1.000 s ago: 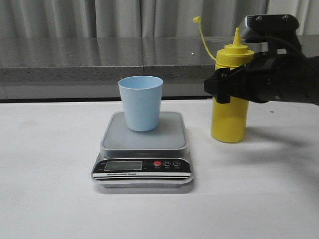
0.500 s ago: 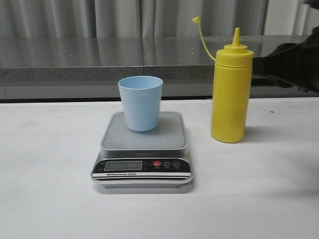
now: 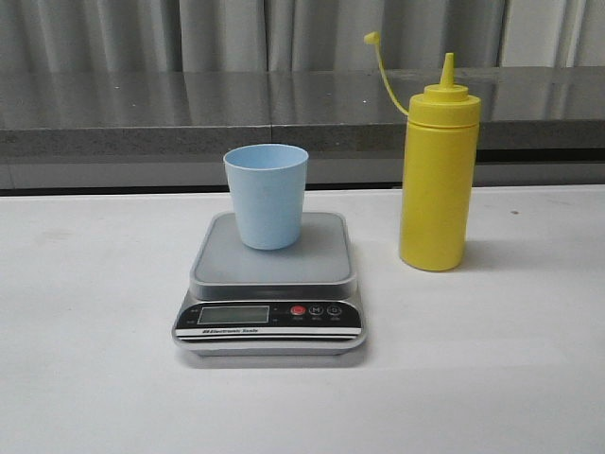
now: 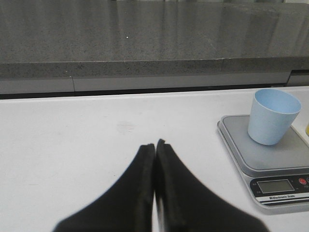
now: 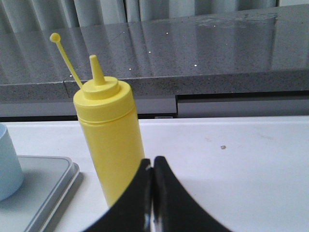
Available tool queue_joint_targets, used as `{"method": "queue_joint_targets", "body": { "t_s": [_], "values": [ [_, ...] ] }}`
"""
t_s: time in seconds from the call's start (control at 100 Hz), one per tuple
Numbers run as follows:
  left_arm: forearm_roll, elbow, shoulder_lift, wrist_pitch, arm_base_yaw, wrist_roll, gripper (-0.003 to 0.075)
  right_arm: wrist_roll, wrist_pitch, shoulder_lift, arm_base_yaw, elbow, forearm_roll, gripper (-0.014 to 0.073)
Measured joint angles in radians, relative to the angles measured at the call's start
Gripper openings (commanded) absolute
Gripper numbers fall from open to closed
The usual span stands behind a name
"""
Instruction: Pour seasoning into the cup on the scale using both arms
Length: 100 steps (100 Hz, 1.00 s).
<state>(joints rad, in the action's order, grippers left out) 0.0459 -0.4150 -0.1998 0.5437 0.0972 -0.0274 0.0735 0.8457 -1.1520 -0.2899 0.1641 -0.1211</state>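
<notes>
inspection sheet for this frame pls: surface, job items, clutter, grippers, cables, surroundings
Surface: white table, bare apart from the job's things.
Job's things: pale blue plastic cup upright on the flat silver-grey digital scale; tall yellow plastic squeeze bottle upright on the table beside the scale, apart from it, cap off and sticking up on its tether.
Clutter: nothing seen.
Grippers: left gripper fingers shut, empty, off to the side of the scale; right gripper fingers shut, empty, near the bottle. Neither shows in the front view.
Cables: nothing seen.
Surroundings: grey speckled counter behind the table, curtain beyond.
</notes>
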Motion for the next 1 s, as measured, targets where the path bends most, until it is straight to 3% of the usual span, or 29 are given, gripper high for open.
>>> {"method": "queue_joint_targets", "body": {
  "t_s": [0.46,0.62,1.0],
  "values": [
    [0.0,0.0,0.0,0.0,0.0,0.0,-0.002,-0.054,0.009,0.155,0.0,-0.162,-0.116,-0.0069],
    [0.0,0.0,0.0,0.0,0.0,0.0,-0.002,-0.054,-0.02,0.245,0.043,-0.18,-0.119,-0.0069],
    [0.0,0.0,0.0,0.0,0.0,0.0,-0.002,-0.056,-0.19,0.381,0.211,-0.184,0.081,-0.0069]
  ]
}}
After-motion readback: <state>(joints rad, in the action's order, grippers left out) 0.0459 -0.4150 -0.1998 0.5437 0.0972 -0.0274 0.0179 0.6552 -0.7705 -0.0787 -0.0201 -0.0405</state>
